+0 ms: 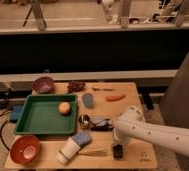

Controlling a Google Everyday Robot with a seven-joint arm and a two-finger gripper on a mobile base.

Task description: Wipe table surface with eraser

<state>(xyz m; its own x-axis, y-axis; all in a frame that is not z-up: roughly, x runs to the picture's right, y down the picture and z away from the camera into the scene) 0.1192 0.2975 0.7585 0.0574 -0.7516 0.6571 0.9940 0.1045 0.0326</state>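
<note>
A light wooden tabletop (149, 150) seen from above. At its front edge, from the left, are 1 orange-red bowl (24, 149) and 1 white cup (67, 151) lying on its side, with a blue cloth (81, 137) touching it. A white robot arm (155, 132) reaches in from the right. Its gripper (118, 148) is down at the tabletop near the front edge, right of the cup. The gripper merges there with the small black eraser (118, 154) into 1 dark shape, so it cannot be told whether it is apart or clamped. Further back, a green tray (38, 120) holds 1 orange fruit (64, 108). A grey-blue cup (88, 100) stands beside the tray. At the far edge are a purple bowl (43, 85) and an orange carrot (115, 97).
</note>
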